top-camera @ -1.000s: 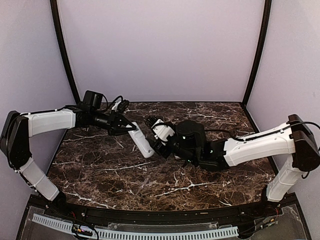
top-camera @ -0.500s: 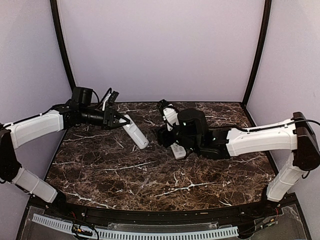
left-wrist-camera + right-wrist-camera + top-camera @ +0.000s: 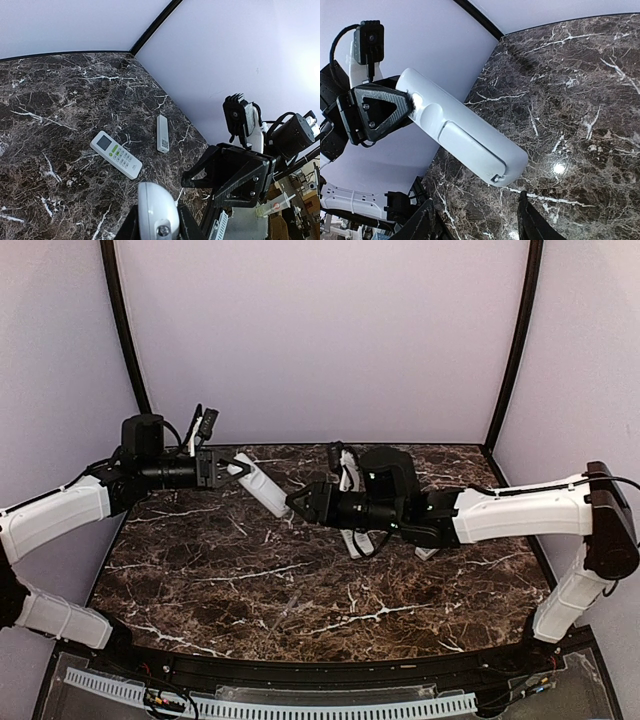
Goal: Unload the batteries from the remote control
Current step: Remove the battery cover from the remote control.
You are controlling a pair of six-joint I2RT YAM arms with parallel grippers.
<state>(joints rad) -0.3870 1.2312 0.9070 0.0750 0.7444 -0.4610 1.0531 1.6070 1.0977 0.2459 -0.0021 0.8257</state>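
Marble table point(image 3: 300, 590); remote point(image 3: 258, 487) clamped between left fingers point(image 3: 375, 112).

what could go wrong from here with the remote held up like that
1. The left gripper pinches the remote by one end only, above the table. A push from the open right gripper near its free end could lever it loose.
2. The battery cover is shut. If it pops off suddenly, cover and contents could scatter.

Dark marble table point(image 3: 300, 590); lilac walls point(image 3: 320, 340)
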